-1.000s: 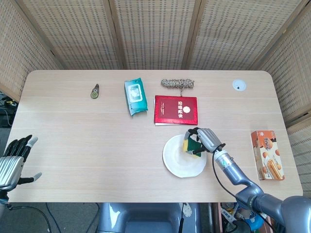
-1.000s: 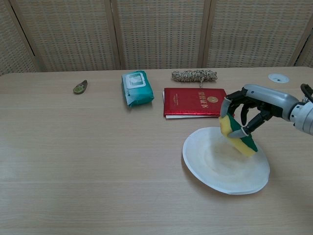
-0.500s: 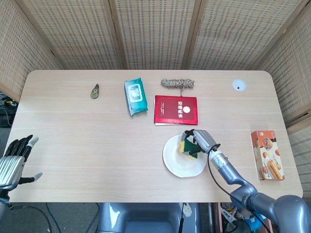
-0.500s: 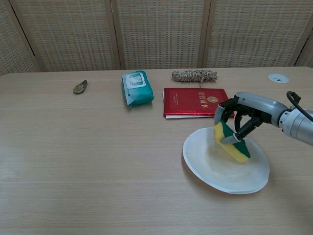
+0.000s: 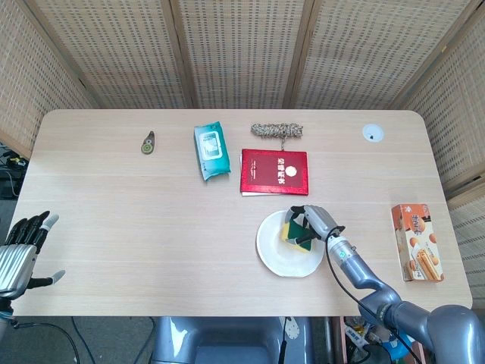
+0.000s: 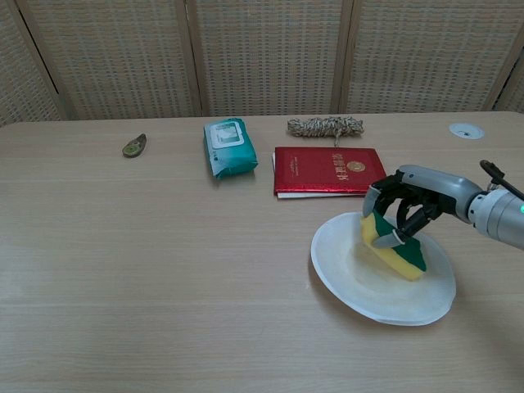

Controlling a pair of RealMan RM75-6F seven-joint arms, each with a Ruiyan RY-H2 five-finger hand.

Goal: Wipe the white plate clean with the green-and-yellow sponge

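The white plate lies on the table, right of centre near the front edge. My right hand grips the green-and-yellow sponge and holds it down on the plate's right half, yellow side toward the plate. My left hand hangs off the table's front left corner, fingers spread, holding nothing; the chest view does not show it.
A red booklet lies just behind the plate. A teal wipes pack, a rope bundle and a small green object lie further back. A snack box sits at the right.
My right hand has brought the sponge down from above the plate onto its surface. The plate has shifted slightly to the right. The left hand has not moved.
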